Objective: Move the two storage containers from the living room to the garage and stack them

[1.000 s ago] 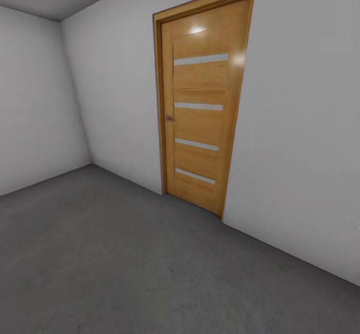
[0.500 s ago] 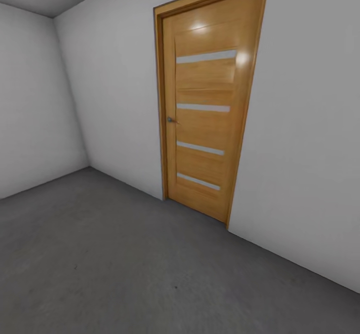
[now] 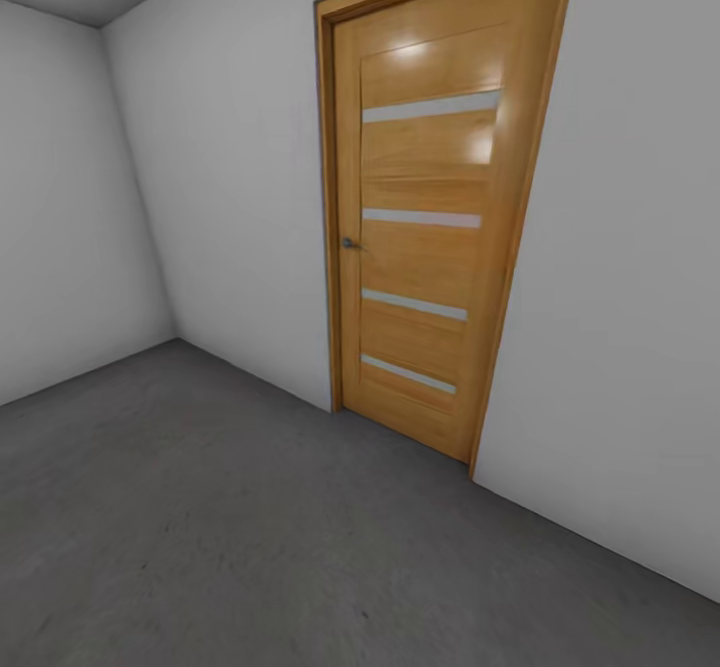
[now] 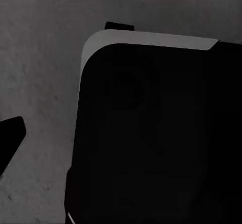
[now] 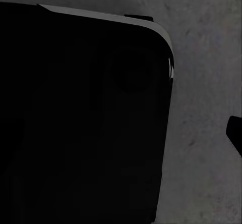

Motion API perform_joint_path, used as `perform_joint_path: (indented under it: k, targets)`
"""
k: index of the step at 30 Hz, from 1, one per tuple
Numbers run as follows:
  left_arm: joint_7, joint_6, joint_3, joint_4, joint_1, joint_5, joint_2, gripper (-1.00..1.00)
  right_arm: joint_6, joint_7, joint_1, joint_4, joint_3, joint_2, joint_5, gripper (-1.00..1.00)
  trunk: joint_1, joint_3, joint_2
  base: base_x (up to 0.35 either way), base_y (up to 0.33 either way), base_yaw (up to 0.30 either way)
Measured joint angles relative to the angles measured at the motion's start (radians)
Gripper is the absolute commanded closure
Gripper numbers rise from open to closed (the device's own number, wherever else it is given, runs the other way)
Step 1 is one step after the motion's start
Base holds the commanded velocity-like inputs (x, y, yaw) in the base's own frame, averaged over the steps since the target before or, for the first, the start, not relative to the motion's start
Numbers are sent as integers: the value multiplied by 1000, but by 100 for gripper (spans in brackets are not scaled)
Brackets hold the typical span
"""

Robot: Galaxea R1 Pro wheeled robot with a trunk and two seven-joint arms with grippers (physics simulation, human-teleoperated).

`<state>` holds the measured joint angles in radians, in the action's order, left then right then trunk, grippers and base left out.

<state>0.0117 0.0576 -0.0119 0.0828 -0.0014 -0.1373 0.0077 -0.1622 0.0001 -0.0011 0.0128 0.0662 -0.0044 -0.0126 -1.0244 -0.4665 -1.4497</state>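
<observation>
The two storage containers are out of view. I am in the garage, looking at its dark grey concrete floor (image 3: pixel 200 507) and white walls (image 3: pixel 230 197). In the left wrist view one dark fingertip (image 4: pixel 10 139) pokes in at the picture's edge over the floor (image 4: pixel 40 57). The right wrist view likewise has a single dark fingertip (image 5: pixel 235 133) at its edge above the floor (image 5: pixel 206 82). Nothing is seen between the fingers, and the frames do not reveal how the jaws stand.
A shut wood-panelled door (image 3: pixel 430 237) with pale stripes and a small handle (image 3: pixel 349 243) stands in the wall ahead right. A room corner (image 3: pixel 140 197) lies to the left. My black base fills much of the left wrist view (image 4: pixel 151 133) and the right wrist view (image 5: pixel 80 118).
The whole head picture has shifted: the door now looks larger and sits further right, so the camera has moved closer. Nothing in the room has moved.
</observation>
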Motion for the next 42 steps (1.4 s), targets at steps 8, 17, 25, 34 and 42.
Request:
perform_joint_path:
  k: [8, 17, 25, 34, 42]
  targets:
    - [0, 0, 0, 0, 0, 0, 0, -100, 0, -1, 0, 0, 0, 0, 1, -100, 0, 0, 0, 321, 133, 0]
    - [0, 0, 0, 0, 0, -3, 0, -100, 0, 1, 0, 0, 0, 0, 1, -100, 0, 0, 0, 321, 129, 0]
    - [0, -2, 0, 0, 0, -3, 0, -100, 0, 1, 0, 0, 0, 0, 1, -100, 0, 0, 0, 321, 35, 0]
    - [0, -3, 0, 0, 0, -3, 0, -100, 0, 0, 0, 0, 0, 0, 1, -100, 0, 0, 0, 322, 2, 0]
    - [0, -3, 0, 0, 0, -3, 0, -100, 0, 0, 0, 0, -1, 0, 1, -100, 0, 0, 0, 322, 0, 0]
